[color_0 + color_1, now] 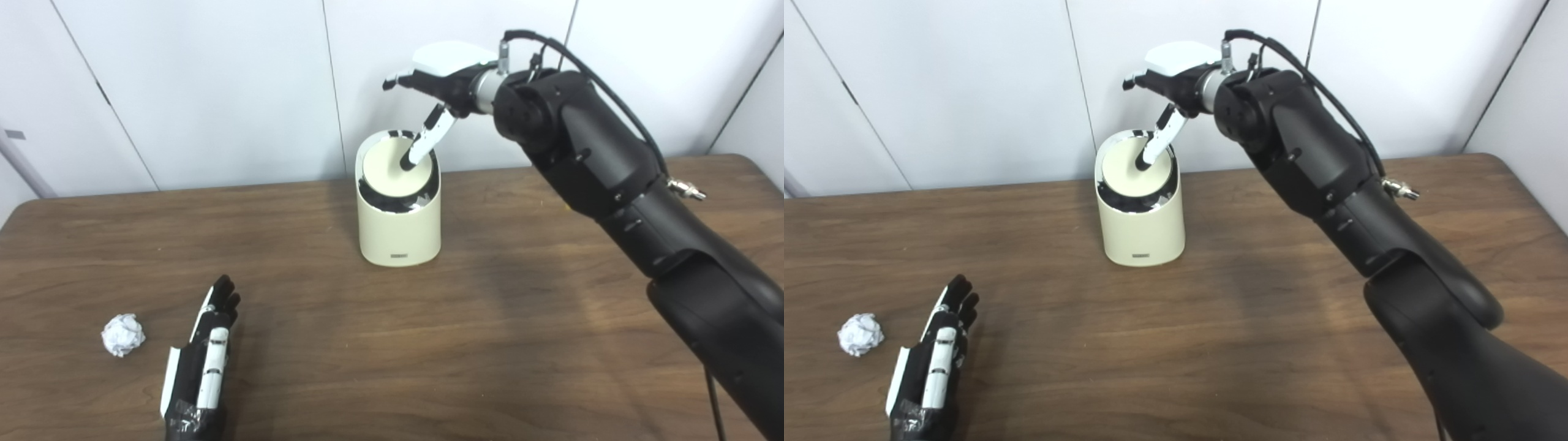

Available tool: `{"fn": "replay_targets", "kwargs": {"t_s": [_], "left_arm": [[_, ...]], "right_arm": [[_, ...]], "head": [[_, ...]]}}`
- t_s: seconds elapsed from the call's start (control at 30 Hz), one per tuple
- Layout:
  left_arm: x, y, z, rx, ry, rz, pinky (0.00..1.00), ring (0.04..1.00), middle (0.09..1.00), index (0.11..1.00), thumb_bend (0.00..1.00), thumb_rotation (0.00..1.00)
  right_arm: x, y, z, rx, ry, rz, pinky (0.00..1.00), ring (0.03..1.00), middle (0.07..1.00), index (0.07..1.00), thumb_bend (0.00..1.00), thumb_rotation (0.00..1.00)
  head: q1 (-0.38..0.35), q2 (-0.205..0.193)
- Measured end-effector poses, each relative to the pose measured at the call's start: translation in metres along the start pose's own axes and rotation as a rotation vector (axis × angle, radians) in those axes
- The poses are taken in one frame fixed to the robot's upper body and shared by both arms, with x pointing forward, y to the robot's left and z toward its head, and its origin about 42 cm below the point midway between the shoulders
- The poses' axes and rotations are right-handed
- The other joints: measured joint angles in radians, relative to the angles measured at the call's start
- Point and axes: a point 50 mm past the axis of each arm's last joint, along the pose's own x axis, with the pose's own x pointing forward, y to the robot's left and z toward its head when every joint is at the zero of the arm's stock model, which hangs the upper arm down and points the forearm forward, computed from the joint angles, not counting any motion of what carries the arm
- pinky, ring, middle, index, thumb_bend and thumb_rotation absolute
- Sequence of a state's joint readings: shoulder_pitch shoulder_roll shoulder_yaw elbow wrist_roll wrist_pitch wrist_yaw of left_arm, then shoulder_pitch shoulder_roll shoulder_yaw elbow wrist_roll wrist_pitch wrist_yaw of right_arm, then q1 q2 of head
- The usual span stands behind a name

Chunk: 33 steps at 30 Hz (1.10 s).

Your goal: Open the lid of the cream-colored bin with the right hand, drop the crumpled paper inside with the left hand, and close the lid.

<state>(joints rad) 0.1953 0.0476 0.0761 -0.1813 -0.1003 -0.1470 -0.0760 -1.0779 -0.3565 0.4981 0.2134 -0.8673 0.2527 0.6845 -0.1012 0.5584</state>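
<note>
The cream-colored bin point(399, 229) stands upright at the middle back of the table. Its round lid point(392, 174) is closed, with a shiny dark rim showing along its front edge. My right hand point(442, 79) hovers above the bin, one finger point(422, 146) pointing down and touching the lid's top; it holds nothing. The crumpled paper point(123, 334) lies on the table at the front left. Just right of it, my left hand point(205, 358) rests flat on the table, fingers stretched out and empty, a small gap between hand and paper.
The brown wooden table point(490, 318) spans the view, with its right edge near the far right. A white panelled wall point(214, 92) rises close behind the bin. My right arm point(612, 177) crosses above the table's right half.
</note>
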Motion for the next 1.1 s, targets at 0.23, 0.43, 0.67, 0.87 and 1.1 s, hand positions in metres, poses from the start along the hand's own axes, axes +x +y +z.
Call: {"fn": "replay_targets", "kwargs": {"t_s": [0.23,0.43,0.67,0.87,1.1], "left_arm": [[0.0,0.0,0.0,0.0,0.0,0.0,0.99,0.969,0.98,0.984,0.26,0.82],[0.0,0.0,0.0,0.0,-0.002,0.0,0.98,0.963,0.975,0.98,0.28,0.81],[0.0,0.0,0.001,-0.001,-0.01,0.001,0.99,0.964,0.976,0.98,0.26,0.81],[0.0,0.0,0.001,-0.002,-0.011,0.002,1.0,0.967,0.976,0.976,0.27,0.82],[0.0,0.0,0.001,-0.011,-0.011,0.005,1.0,0.968,0.975,0.978,0.26,0.82]], "right_arm": [[0.006,0.008,0.003,-0.025,0.004,0.03,0.96,0.976,0.943,0.909,0.91,0.44],[0.009,0.011,0.009,-0.024,-0.003,0.038,0.99,0.986,0.946,0.913,0.91,0.45],[0.01,0.013,0.013,-0.044,-0.002,0.04,0.98,0.981,0.939,0.915,0.91,0.45],[0.011,0.014,0.014,-0.052,-0.01,0.044,0.95,0.97,0.93,0.916,0.92,0.46],[0.012,0.016,0.015,-0.06,-0.009,0.049,0.94,0.98,0.952,0.922,0.91,0.47]], "head": [[0.0,0.002],[0.0,0.002],[-0.002,0.006],[0.002,0.006],[0.002,0.009]]}}
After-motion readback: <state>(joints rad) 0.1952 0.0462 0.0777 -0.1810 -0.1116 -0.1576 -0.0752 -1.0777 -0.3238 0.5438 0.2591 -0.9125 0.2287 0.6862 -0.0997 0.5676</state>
